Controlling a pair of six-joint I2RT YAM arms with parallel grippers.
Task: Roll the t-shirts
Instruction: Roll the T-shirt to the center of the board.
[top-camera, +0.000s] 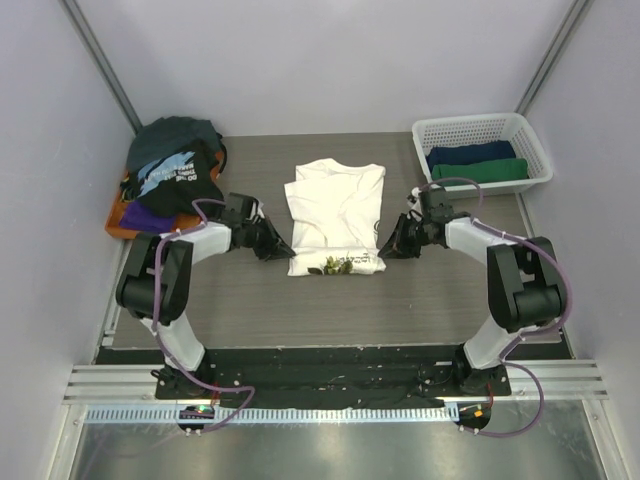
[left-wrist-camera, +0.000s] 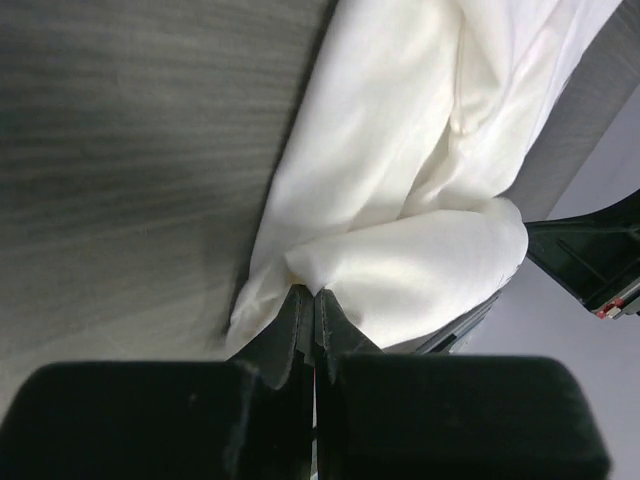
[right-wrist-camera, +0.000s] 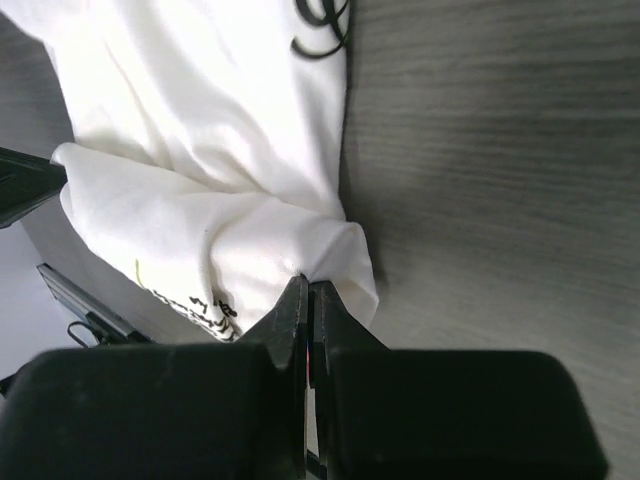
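Note:
A cream-white t-shirt (top-camera: 335, 205) lies flat on the grey table, its near hem folded up so the print and dark script (top-camera: 345, 264) face up. My left gripper (top-camera: 283, 247) is shut on the fold's left corner (left-wrist-camera: 300, 268). My right gripper (top-camera: 388, 247) is shut on the fold's right corner (right-wrist-camera: 318, 262). In both wrist views the jaws pinch white cloth at their tips. More t-shirts, black with pale-blue print (top-camera: 175, 172), dark teal and purple (top-camera: 150, 215), are piled at the back left.
The pile sits on an orange tray (top-camera: 117, 222) at the left wall. A white lattice basket (top-camera: 478, 130) at the back right holds rolled navy (top-camera: 470, 154) and green (top-camera: 482, 170) shirts. Walls close in on both sides.

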